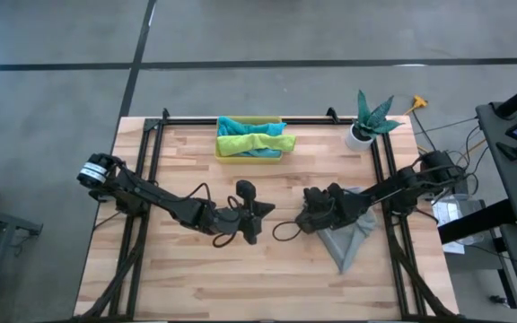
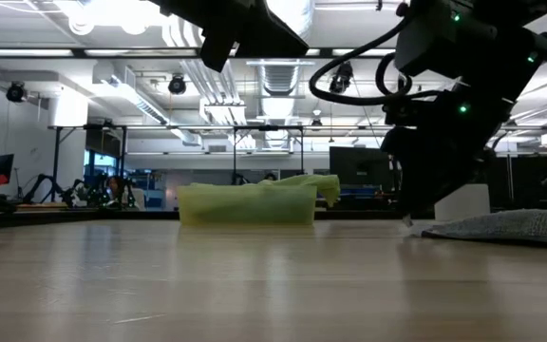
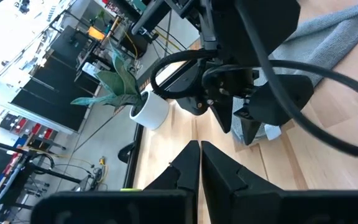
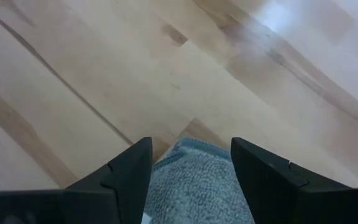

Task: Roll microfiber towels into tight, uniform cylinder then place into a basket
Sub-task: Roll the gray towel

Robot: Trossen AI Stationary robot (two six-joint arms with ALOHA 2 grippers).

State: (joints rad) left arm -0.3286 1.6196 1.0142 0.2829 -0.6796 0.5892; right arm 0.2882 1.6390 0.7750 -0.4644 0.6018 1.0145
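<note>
Looking down from overhead, the right hand (image 1: 305, 218) sits low over the wooden bench (image 1: 196, 278), right at the left corner of the grey towel (image 1: 346, 240). That towel lies spread in a rough wedge toward the right side of the bench, not rolled. From the right wrist camera the two fingers (image 4: 122, 171) stand apart with the towel's corner (image 4: 194, 180) sitting between them, so that hand is open around the edge, not clamped.

Left hand (image 1: 260, 213) hangs near the middle of the bench, pointing toward the right one, a bit apart from it. Its own wrist camera shows its fingertips (image 3: 197, 163) pressed together, so it's closed on nothing.

Over at the far edge sits the yellow basket (image 1: 249, 157), with the teal, light blue and lime green towels (image 1: 249, 142) piled in it; lime green cloth flops over the rim in the low view (image 2: 323, 186). A potted plant (image 1: 369, 120) in a white pot stands at the far right corner.
</note>
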